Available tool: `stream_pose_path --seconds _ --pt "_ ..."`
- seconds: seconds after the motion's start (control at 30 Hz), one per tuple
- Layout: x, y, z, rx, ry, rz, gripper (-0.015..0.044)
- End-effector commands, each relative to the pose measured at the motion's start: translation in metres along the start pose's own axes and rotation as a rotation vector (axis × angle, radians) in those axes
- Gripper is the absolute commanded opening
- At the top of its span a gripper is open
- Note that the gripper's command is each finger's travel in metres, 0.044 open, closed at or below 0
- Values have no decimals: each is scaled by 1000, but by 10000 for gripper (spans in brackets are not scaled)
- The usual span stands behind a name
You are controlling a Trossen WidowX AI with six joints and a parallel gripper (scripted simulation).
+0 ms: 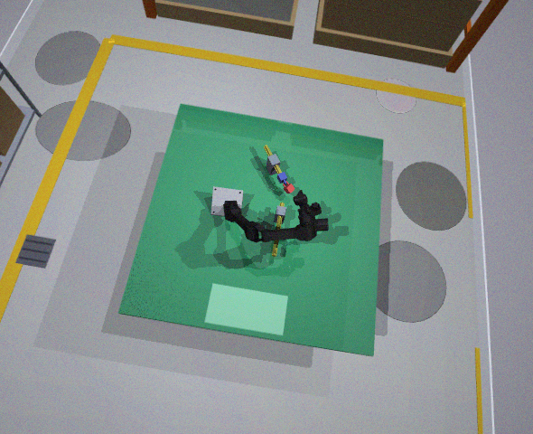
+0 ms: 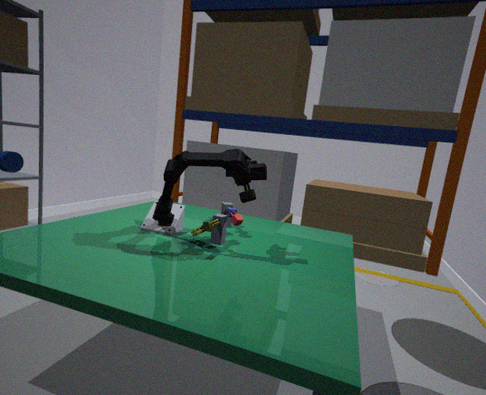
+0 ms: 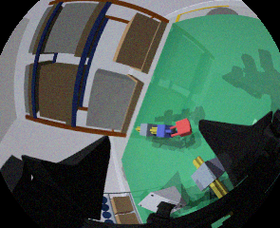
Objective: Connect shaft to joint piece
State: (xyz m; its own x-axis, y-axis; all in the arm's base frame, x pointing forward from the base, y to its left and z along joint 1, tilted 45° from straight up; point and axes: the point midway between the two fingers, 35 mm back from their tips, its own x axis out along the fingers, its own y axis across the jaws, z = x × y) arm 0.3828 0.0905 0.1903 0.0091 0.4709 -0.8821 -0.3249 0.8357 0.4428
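Note:
The red joint piece [image 1: 288, 188] [image 2: 236, 219] [image 3: 182, 127] hangs on a blue hinge part [image 1: 282, 177] [image 3: 164, 131] at the end of the first yellow shaft [image 1: 266, 149], which sits in a grey block [image 1: 273, 160] [image 3: 145, 129]. The red piece lies roughly in line with that shaft; its opening cannot be made out. The second yellow shaft [image 1: 275, 250] [image 2: 207, 226] [image 3: 197, 161] sits in the nearer grey block [image 1: 280, 209] [image 2: 219, 230] [image 3: 205, 176], its end apart from the red piece. My gripper [image 1: 307, 201] [image 2: 247, 195] [image 3: 157, 133] is open and empty, above the joint piece and beside it.
The arm's pale base plate [image 1: 219, 193] [image 2: 175, 216] [image 3: 158, 197] stands left of the shafts on the green table top [image 1: 173, 280] [image 2: 192, 297]. The arm passes over the second shaft in the top view. Shelving with boxes stands beyond the table.

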Motion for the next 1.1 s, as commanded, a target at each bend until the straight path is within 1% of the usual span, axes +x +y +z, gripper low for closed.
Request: stream_pose_path --seconds 0.0,0.3,0.57,0.83,1.07 --pt "15 -4 -2 55 63 -72 440" --pt "54 -21 -9 203 207 -295 440" --pt "83 -34 -15 305 287 -532 440" --pt "106 -44 -19 369 308 -791 440" --pt "123 -49 -18 391 271 -1020 440"
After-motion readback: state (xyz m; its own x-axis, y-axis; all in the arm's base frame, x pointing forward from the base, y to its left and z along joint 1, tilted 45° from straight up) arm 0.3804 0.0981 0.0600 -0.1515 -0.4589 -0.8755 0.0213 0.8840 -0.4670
